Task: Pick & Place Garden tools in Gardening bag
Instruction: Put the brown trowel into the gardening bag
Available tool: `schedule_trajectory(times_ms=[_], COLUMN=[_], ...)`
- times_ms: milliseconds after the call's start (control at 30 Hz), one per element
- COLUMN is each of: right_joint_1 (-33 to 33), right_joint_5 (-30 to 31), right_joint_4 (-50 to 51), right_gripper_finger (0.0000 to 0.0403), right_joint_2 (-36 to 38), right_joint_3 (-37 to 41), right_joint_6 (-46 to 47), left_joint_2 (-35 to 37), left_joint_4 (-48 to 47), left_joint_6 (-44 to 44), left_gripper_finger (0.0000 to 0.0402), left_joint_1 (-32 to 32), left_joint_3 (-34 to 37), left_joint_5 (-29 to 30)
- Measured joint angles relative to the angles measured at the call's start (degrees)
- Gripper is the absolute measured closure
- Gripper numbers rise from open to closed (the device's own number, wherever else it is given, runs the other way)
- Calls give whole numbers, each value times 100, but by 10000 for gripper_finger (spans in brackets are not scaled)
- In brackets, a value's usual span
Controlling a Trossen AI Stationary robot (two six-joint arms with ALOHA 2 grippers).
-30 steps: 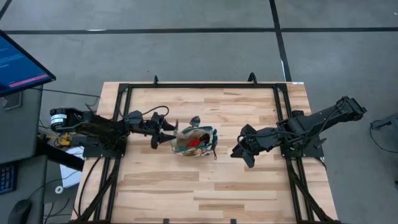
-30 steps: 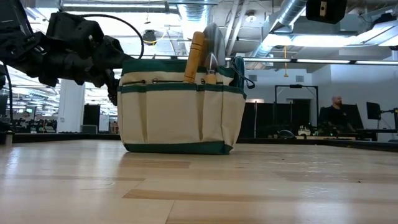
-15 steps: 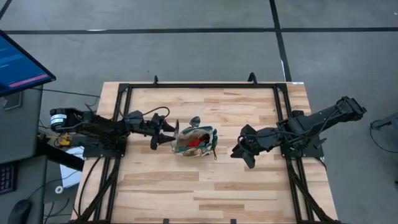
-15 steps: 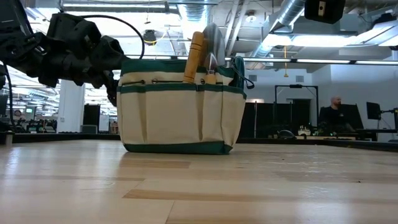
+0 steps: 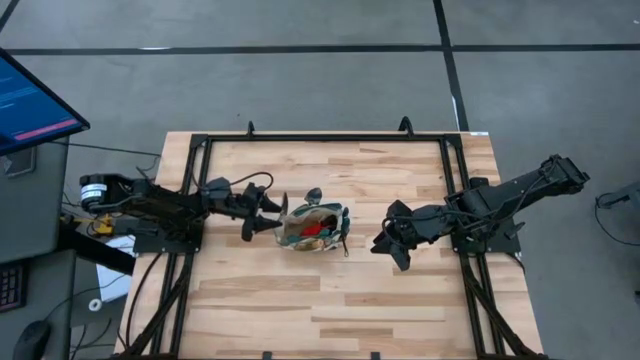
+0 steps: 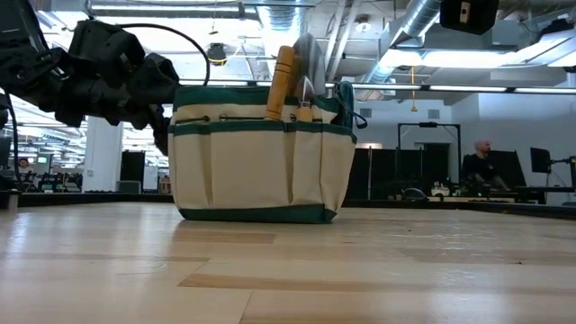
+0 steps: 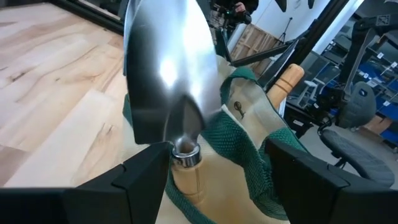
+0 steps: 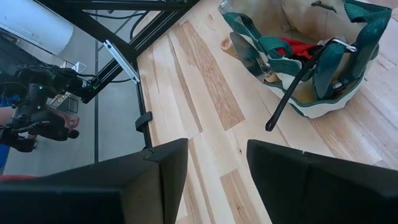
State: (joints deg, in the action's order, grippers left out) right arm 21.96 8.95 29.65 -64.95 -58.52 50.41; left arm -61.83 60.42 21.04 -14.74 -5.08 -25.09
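Note:
The beige gardening bag (image 5: 313, 228) with green trim stands upright on its base mid-table (image 6: 261, 153). A wooden trowel handle (image 6: 283, 81) and a silver blade (image 6: 309, 58) stick up out of it. A red glove (image 8: 292, 46) lies inside. My left gripper (image 5: 268, 215) is open at the bag's left end. Its fingers stand on either side of a trowel (image 7: 165, 68) that stands blade up with its wooden handle (image 7: 186, 183) down in the bag (image 7: 249, 155). My right gripper (image 5: 385, 245) is open and empty, right of the bag. My left gripper has one finger (image 7: 146, 177) right beside the trowel's metal collar (image 7: 185, 149). I cannot tell whether it touches it. The other finger (image 7: 305, 180) stands well clear of the trowel.
A thin dark rod-shaped tool (image 8: 298, 84) leans out over the bag's rim toward the right arm. A black frame (image 5: 325, 138) runs along the table's far and side edges. Bare wood lies in front of the bag (image 5: 320, 300). A person (image 6: 481, 162) sits far behind the table.

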Motion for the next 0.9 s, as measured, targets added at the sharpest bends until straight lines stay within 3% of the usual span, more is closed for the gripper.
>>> schedule_trajectory(times_ms=[533,900], right_joint_1=[-137,-414], right_joint_5=[11,-8], right_joint_4=[0,-2], right_gripper_finger=[240,177], right_joint_2=[0,-1], right_joint_3=[0,0], right_joint_6=[-26,-299], left_joint_2=[137,377], left_joint_4=[3,-17], left_joint_6=[-13,71], left_gripper_finger=[139,139], left_joint_1=[-241,-958], left_joint_3=[0,0], left_joint_5=[7,23])
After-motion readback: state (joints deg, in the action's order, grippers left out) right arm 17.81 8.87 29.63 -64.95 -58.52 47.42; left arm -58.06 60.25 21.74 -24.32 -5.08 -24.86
